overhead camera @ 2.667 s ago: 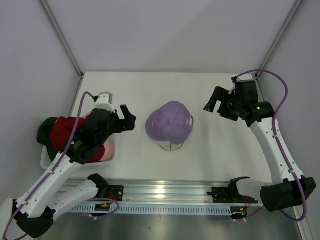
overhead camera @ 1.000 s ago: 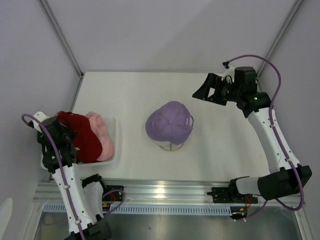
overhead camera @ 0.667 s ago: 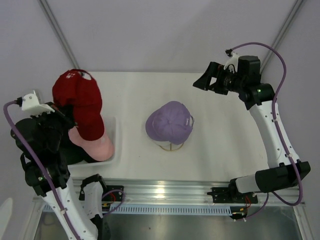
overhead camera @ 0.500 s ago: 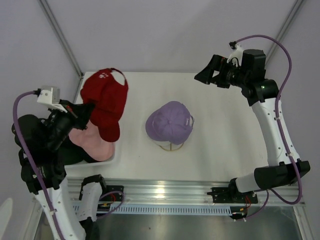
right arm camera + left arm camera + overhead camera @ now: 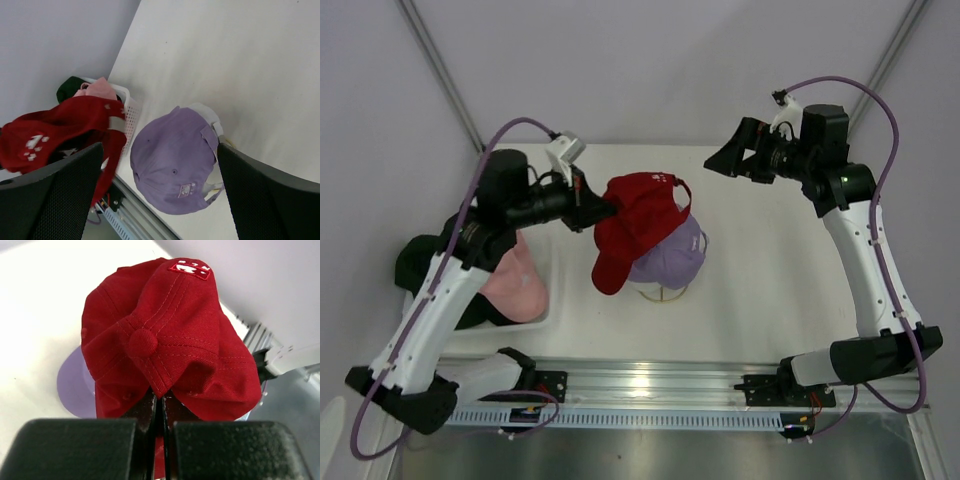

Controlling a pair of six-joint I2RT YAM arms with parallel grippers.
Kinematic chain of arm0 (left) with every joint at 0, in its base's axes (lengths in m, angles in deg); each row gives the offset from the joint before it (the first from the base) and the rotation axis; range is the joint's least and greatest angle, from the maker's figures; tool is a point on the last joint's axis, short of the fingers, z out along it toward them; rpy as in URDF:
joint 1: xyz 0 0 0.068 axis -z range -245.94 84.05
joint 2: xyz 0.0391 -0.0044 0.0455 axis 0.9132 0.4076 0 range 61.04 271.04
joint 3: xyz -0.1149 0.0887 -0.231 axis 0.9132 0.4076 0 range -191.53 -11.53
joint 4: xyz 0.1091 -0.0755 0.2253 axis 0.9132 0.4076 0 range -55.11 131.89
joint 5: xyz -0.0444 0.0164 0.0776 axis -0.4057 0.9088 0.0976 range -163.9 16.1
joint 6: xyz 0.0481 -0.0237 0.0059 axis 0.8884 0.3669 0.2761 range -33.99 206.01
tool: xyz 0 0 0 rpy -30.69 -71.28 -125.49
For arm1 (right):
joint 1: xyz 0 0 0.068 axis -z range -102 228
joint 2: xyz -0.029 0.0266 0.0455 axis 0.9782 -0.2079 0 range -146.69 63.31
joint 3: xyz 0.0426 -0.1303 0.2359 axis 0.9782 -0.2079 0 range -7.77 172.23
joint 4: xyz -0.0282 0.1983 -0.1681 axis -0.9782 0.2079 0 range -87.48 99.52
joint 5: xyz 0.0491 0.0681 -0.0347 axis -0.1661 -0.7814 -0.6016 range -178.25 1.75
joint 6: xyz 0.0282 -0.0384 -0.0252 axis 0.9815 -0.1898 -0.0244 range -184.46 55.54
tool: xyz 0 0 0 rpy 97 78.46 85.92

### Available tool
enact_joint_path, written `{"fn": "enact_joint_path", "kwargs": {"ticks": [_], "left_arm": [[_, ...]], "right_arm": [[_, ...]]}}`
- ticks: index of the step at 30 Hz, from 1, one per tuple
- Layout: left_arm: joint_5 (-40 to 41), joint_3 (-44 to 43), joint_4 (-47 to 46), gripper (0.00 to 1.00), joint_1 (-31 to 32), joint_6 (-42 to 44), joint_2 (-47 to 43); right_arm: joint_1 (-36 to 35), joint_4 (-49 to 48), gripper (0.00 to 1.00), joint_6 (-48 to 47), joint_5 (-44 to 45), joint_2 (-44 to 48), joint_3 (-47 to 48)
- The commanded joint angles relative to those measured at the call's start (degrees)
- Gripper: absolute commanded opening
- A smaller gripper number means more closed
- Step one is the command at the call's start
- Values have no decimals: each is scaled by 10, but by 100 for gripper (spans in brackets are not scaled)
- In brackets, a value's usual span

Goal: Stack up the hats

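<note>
Left fingers (image 5: 146,412) pinched shut on red cap (image 5: 638,212) crown fabric | cap hangs over lavender cap (image 5: 672,262), mid-tabletop | I judge it light and floppy, so keep the crown-seam hold | right fingers (image 5: 55,200) wide apart, empty

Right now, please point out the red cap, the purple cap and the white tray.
red cap (image 5: 640,208): top view, on its crown.
purple cap (image 5: 170,160): right wrist view, on its crown.
white tray (image 5: 132,115): right wrist view, on its mesh wall.
</note>
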Motion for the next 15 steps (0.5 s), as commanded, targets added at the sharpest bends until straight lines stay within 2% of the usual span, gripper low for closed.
{"fn": "enact_joint_path", "kwargs": {"ticks": [1,5,12,15], "left_arm": [[52,-27,-40,1,50,31,34],[94,-58,-14,1,83,62,87],[84,-61,-33,1,105,72,106],[89,-52,-34,1,118,99,109]], "right_arm": [[-6,14,100,-14,1,27,-9],[-6,48,100,-17,3,35,-22],[-18,72,99,-19,39,69,-110],[-21,77,95,-16,42,83,-141]]}}
